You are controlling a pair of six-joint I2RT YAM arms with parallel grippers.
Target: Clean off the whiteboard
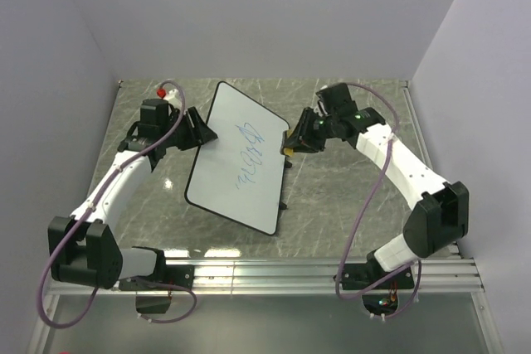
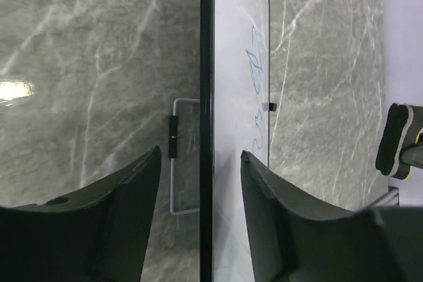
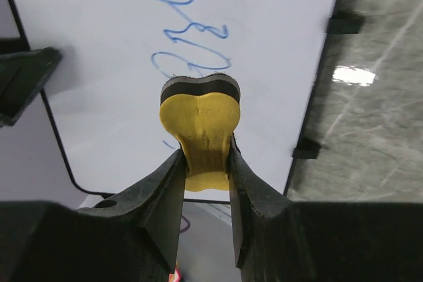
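The whiteboard (image 1: 222, 173) stands tilted in the middle of the table, with blue scribbles (image 1: 249, 153) on its face. My left gripper (image 1: 206, 134) is open; its jaws straddle the board's left rim (image 2: 206, 97) with a gap on each side. My right gripper (image 1: 292, 143) is shut on the yellow bone-shaped eraser (image 3: 200, 113), black felt forward, just off the board's upper right part (image 3: 284, 37) beside the scribbles (image 3: 188, 31). The eraser also shows at the right in the left wrist view (image 2: 396, 142).
A wire prop (image 2: 173, 163) sits behind the board. Small black feet (image 3: 344, 23) stick out of the board's right edge. A small red fitting sits on the left arm's wrist. Grey walls close in the marbled table (image 1: 332, 196).
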